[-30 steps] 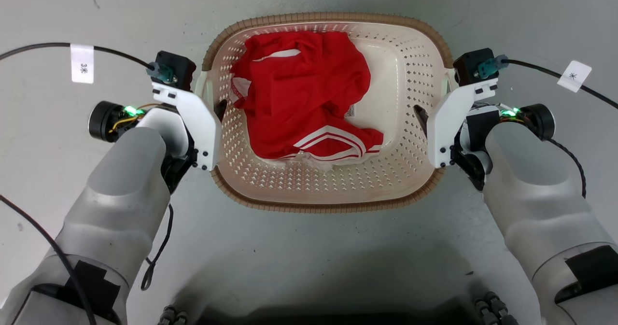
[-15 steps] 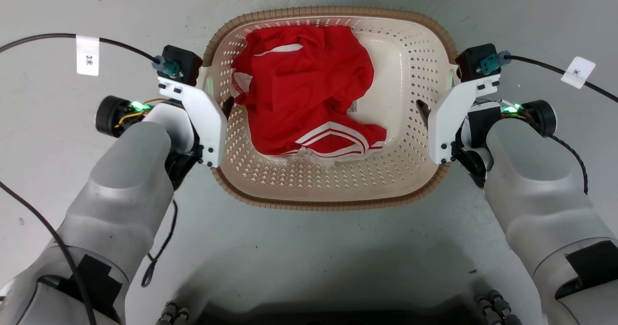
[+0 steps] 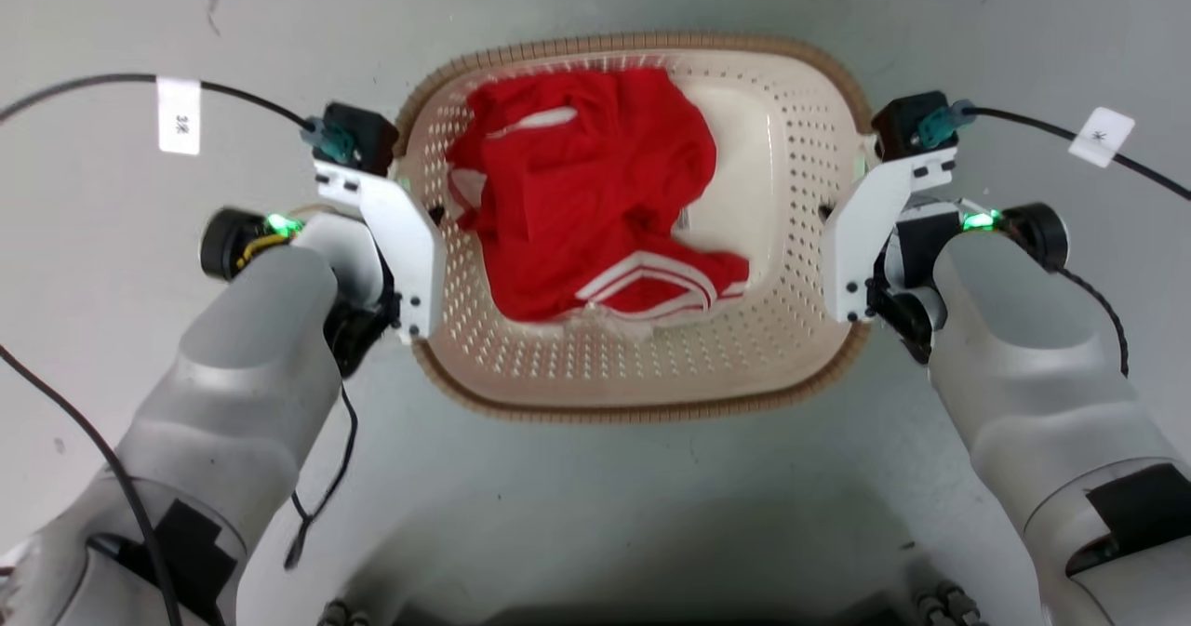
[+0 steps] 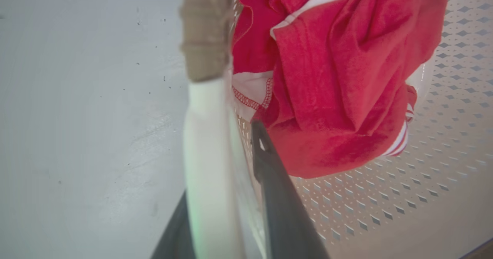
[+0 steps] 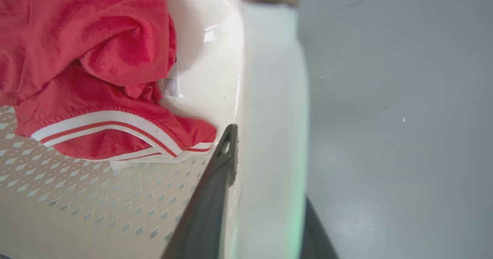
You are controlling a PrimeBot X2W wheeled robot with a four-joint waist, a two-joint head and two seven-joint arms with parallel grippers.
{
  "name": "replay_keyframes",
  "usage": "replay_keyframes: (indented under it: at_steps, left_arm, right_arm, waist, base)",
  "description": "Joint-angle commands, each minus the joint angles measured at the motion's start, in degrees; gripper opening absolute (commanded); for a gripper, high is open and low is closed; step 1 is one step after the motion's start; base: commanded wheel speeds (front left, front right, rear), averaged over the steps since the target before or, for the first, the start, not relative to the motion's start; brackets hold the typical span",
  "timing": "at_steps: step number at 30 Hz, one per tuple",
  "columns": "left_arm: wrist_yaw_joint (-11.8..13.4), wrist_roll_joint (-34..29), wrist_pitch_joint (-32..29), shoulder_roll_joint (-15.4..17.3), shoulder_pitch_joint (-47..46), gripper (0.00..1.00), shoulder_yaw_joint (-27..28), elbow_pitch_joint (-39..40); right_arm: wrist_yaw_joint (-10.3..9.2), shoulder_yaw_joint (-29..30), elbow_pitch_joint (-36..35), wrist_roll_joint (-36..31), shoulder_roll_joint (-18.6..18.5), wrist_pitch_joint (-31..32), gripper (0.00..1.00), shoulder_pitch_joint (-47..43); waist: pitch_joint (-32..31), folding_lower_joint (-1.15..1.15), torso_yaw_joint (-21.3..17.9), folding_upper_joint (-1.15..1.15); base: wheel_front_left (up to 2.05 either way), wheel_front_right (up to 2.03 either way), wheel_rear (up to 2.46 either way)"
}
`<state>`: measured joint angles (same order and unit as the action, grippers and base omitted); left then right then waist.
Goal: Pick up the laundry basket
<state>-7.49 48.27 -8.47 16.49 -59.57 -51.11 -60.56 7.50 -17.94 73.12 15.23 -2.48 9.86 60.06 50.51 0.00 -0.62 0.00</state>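
The laundry basket (image 3: 642, 370) lies centred between both arms over the grey floor (image 3: 595, 514); whether it is off the ground I cannot tell. A red striped garment (image 3: 586, 189) lies toward its far-left corner. The left gripper (image 4: 221, 197) is closed tight on the left side handle (image 4: 204, 136). The right gripper (image 5: 269, 182) is closed the same way on the right side handle (image 5: 269, 78). Each has one finger inside the wall and one outside: matched holds, probably to keep a lift level.

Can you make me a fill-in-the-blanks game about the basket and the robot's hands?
1. The cloth in the laundry basket is ____ with white stripes.
2. The basket's woven-look rim is ____.
3. The left gripper and the right gripper each clamp a white side ____.
Missing words: red; brown; handle.
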Motion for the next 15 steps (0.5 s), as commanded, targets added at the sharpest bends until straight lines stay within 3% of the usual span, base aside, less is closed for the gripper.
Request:
replay_keyframes:
  at_steps: [1,9,10,15]
  left_arm:
    - [0.1,0.7,-1.1,1.0,1.1,0.0,-0.7,-0.3]
    - [0.1,7.3,-9.2,2.4,4.9,0.0,-4.3,0.9]
    - [0.1,11.7,-16.1,4.3,5.8,0.0,-6.3,3.4]
    - [0.1,14.6,-20.2,6.4,6.5,0.0,-8.5,5.8]
  right_arm:
    - [-0.02,-0.3,0.5,-0.5,-0.7,1.6,0.0,-0.7]
    - [-0.04,-0.9,0.8,0.0,-0.9,11.4,0.0,-3.7]
    - [-0.04,-1.6,0.8,0.8,-0.9,18.2,0.0,-5.3]
    - [-0.04,-2.8,0.8,2.4,-1.0,24.6,0.0,-6.7]
  waist:
    - [-2.0,0.0,-0.2,0.0]
    - [-12.0,0.0,-0.5,0.0]
    - [-18.9,0.0,-1.0,0.0]
    - [-25.4,0.0,-1.4,0.0]
  base:
    - [0.0,0.0,0.0]
    - [0.0,0.0,0.0]
    - [0.0,0.0,0.0]
    - [0.0,0.0,0.0]
